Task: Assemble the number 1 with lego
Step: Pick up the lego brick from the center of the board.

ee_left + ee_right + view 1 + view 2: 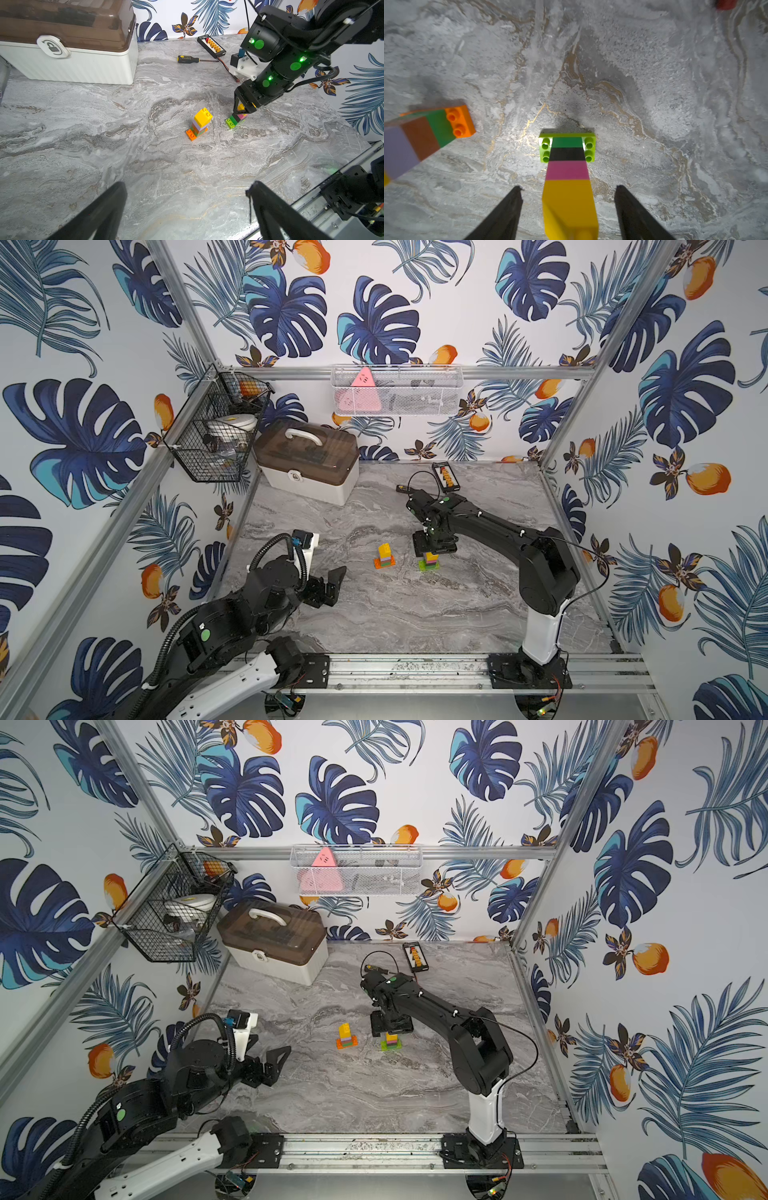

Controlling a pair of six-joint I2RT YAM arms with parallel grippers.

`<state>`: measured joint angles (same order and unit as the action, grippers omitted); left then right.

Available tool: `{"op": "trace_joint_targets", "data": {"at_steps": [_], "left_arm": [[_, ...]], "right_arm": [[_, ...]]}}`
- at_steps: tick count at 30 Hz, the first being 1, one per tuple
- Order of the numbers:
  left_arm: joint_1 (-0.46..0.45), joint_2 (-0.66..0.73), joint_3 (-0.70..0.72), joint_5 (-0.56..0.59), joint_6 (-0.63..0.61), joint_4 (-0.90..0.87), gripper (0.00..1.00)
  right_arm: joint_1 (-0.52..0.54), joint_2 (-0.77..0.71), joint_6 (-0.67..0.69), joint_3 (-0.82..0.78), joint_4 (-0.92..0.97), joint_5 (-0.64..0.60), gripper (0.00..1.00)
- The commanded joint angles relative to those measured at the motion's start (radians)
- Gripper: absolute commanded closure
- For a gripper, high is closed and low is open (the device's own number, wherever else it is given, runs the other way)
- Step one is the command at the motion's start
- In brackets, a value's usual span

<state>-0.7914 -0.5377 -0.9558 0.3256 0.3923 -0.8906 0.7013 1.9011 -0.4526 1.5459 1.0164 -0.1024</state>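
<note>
Nearest the front rail, the left gripper hangs with its jaws spread wide, holding nothing and well apart from the lego, so I judge little danger from it.

Further in, 2 lego stacks stand upright on the table, near each other but not touching. One is the orange-based stack. Beside it is the lime-based stack, built lime, green, black, pink, yellow.

The real risk sits there. That stack is tall and narrow, and the right gripper straddles its yellow top brick. If the arm pulls away sideways or at a slant, a finger would likely catch the brick and topple the stack, perhaps into its neighbour. Whether the yellow brick is pressed fully home I cannot tell.

The right jaws are parted, with a gap on each side of the brick in the right wrist view, and they grip nothing.

The screwdriver and connector board lie far back, well apart from both stacks.
</note>
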Motion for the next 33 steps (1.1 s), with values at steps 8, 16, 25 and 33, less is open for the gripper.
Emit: {"op": "trace_joint_targets", "data": {"at_steps": [8,16,25,33], "left_arm": [[-0.001,-0.029,0.002,-0.029,-0.005,0.016,0.01],[-0.001,-0.260,0.112,-0.255,0.169,0.224,0.01],[0.051,-0.477,0.369,-0.419,0.174,0.662,0.14],[0.186,-0.727,0.315,-0.469,0.105,0.802,0.23]], "right_arm": [[0.001,-0.216,0.043,-0.064,-0.085,0.019,0.15],[0.001,-0.588,0.052,-0.347,-0.386,0.163,0.14],[0.000,-0.859,0.056,-0.594,-0.614,0.289,0.00],[-0.006,-0.929,0.140,-0.592,-0.593,0.340,0.02]]}}
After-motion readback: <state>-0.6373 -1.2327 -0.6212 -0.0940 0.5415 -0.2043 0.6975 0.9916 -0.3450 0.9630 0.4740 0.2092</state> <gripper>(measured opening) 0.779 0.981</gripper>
